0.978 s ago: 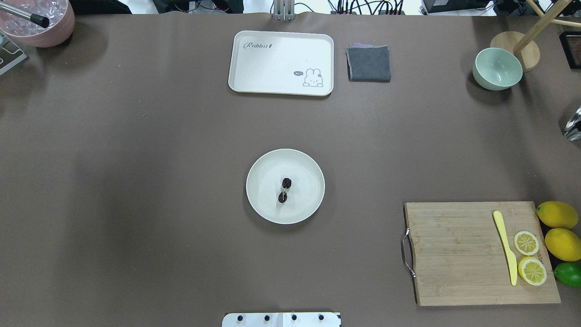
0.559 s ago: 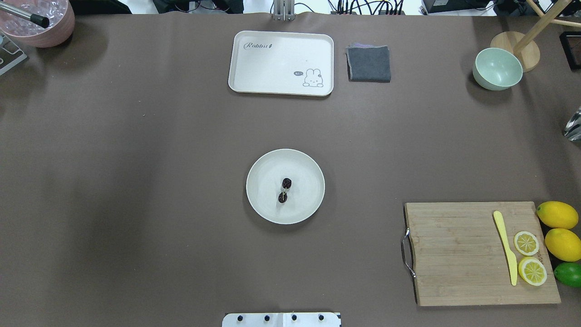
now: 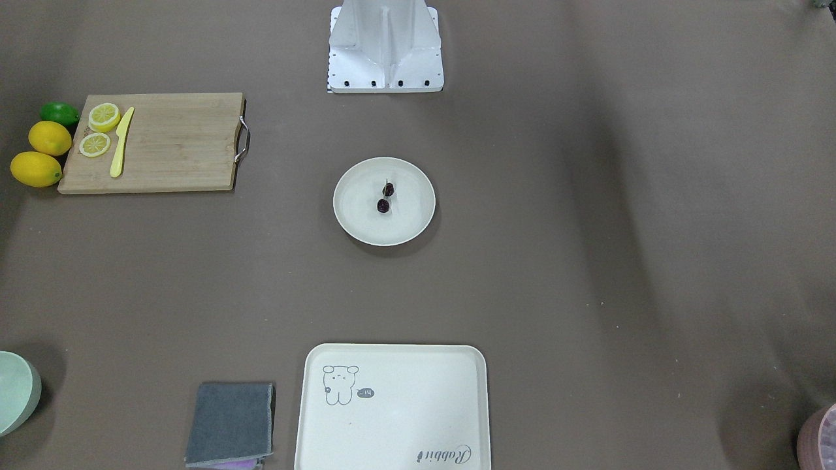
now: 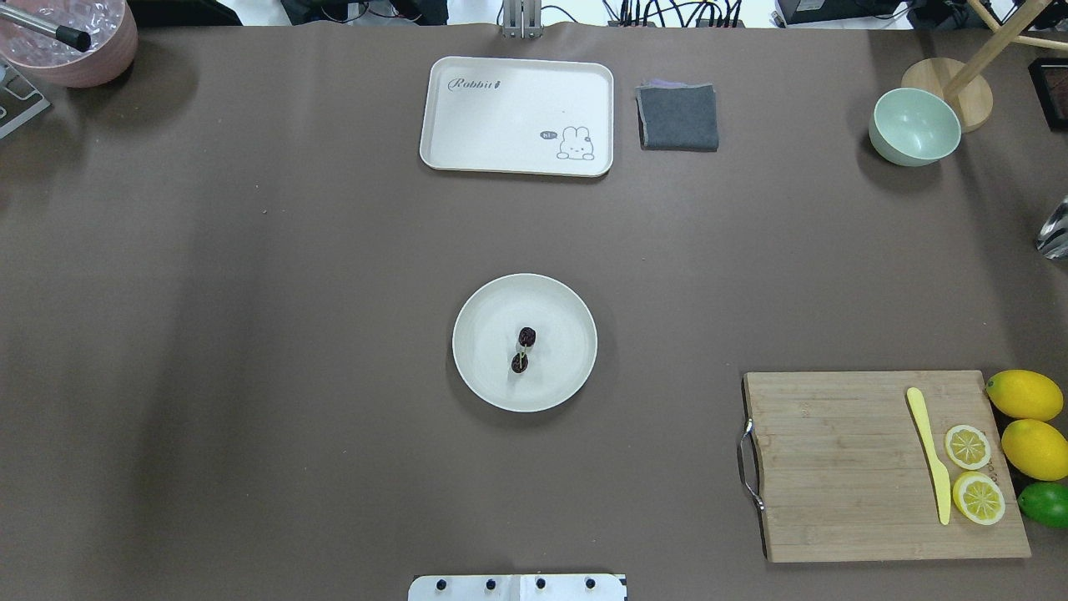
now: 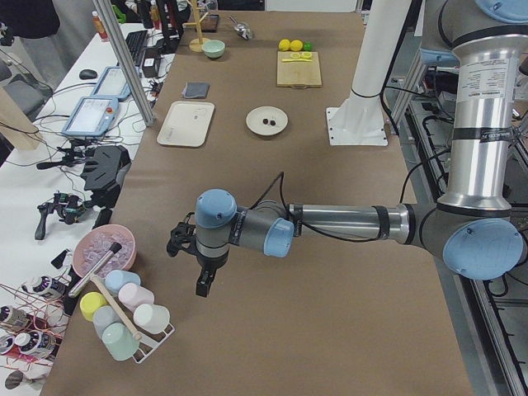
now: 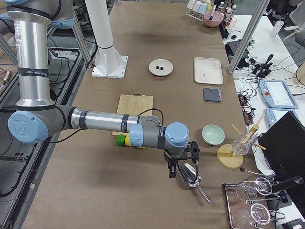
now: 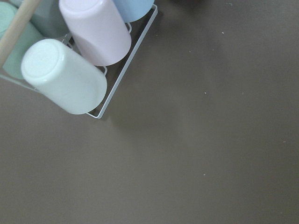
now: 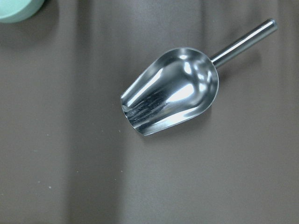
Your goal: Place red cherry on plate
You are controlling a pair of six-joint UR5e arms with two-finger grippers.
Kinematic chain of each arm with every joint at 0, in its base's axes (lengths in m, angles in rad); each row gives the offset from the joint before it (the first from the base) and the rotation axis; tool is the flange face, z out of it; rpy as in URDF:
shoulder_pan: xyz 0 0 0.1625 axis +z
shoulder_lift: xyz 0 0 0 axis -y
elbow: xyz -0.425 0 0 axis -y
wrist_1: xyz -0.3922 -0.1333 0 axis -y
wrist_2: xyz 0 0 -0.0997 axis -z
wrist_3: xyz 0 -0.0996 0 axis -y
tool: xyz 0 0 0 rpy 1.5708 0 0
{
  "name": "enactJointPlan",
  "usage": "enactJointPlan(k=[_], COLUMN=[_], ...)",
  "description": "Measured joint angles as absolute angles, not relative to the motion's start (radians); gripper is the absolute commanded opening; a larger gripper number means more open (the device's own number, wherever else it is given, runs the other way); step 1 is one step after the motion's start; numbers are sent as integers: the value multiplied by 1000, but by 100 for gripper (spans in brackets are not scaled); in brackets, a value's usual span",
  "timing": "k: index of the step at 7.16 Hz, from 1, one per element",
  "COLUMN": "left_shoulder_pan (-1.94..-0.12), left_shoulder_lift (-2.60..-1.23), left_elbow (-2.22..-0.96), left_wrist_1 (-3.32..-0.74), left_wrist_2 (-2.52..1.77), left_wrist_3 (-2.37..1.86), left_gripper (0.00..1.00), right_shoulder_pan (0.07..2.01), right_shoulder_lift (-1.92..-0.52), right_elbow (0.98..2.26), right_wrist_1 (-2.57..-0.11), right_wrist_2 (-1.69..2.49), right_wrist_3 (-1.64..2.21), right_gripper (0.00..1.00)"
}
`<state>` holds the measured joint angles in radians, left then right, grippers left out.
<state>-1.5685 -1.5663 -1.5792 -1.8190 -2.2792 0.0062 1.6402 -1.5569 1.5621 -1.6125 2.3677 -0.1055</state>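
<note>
- Left gripper (image 5: 202,285): one, black, pointing down over the brown table (image 4: 250,334) near the cup rack. It shows only from the side, so I cannot tell whether its jaws are apart or closed.
- White wire cup rack (image 5: 136,330): one, holding pastel cups; exact count unclear.
- Pink round bowl (image 4: 100,58): one, far-left corner, filled with clear ice-like pieces, with a dark-tipped metal handle resting in it.
- Rectangular cream tray with a rabbit drawing (image 4: 517,92): one, far centre.
- Round cream-white plate (image 4: 567,334): one, at the table's centre.
- Red cherry (image 4: 523,350): two tiny dark maroon fruits joined by thin stems, lying on the plate near its middle, well apart from both grippers.
- Folded grey cloth (image 4: 677,117): one, just right of the tray.
- Bamboo cutting board with a metal handle (image 4: 834,467): one, near right.
- Yellow plastic knife (image 4: 930,455): one, lying on the board.
- Lemon slices (image 4: 967,446): two, on the board beside the knife.
- Pale green bowl (image 4: 914,127): one, far right.
- Round wooden stand base (image 4: 926,79): one, just behind the bowl.
- Whole yellow lemons (image 4: 1024,394): two, off the board's right edge.
- Green lime (image 4: 1045,504): one, next to the lemons.
- Shiny steel scoop (image 8: 173,91): one, lying on the table.
- Right gripper (image 6: 172,171): one, black, hanging over the scoop. It too shows only from the side, so I cannot tell how its jaws stand.
</note>
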Motion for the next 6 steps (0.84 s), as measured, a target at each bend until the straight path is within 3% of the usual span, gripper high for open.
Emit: enactJointPlan(k=[3,6], left_shoulder_pan=[-1574,-1575], left_shoulder_lift=[-1585,-1583], left_elbow=[-1598,-1605], left_wrist_1=[-1818,-1823], left_wrist_2=[-2298,-2299], left_wrist_3=[-56,-72], left_gripper=[98,98], right_shoulder_pan=[1646,1646], right_shoulder_lift=[-1528,-1530], right_elbow=[1655,1664], right_wrist_1=[-1765,-1776], right_wrist_2=[2361,2359], right_wrist_3=[-97,-94], right_gripper=[100,100])
